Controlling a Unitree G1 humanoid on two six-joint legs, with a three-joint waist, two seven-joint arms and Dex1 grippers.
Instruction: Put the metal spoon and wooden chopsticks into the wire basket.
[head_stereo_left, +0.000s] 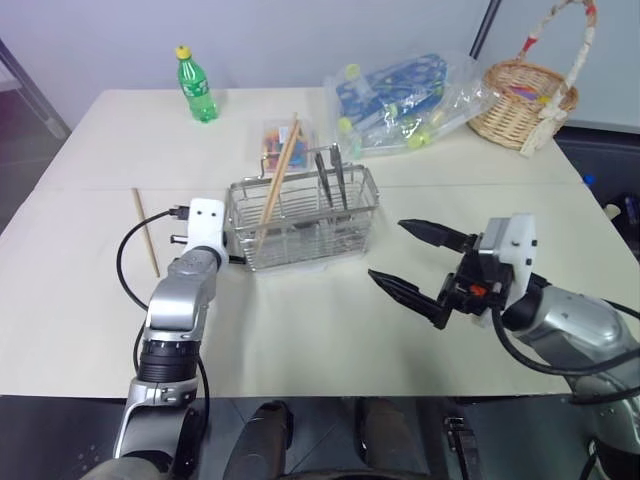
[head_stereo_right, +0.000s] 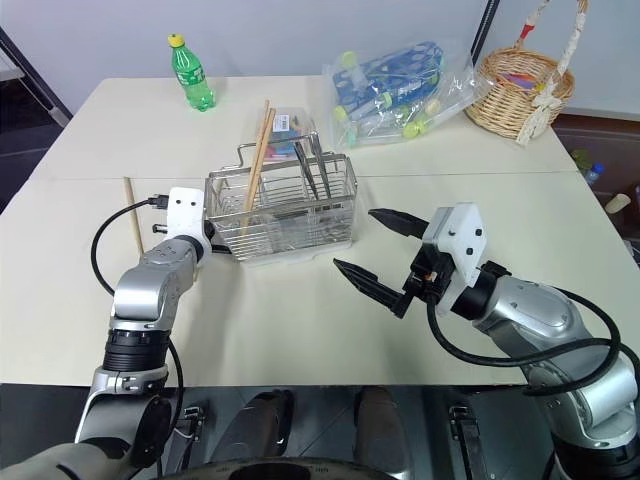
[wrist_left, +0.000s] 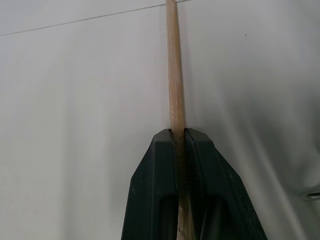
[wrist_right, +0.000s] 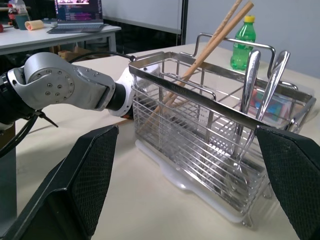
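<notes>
Left gripper (wrist_left: 180, 137) reaches forward beside the wire basket (head_stereo_left: 303, 218), clamped on 1 wooden chopstick (wrist_left: 174, 80); right gripper (head_stereo_left: 418, 263) hovers level, fingers wide apart and empty.

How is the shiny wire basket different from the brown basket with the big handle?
The wire basket is silver metal grid you can see through; the wicker basket is tan and woven. The wire basket is boxy; the wicker basket is round with a tall arched handle. Both sit on the table.
</notes>
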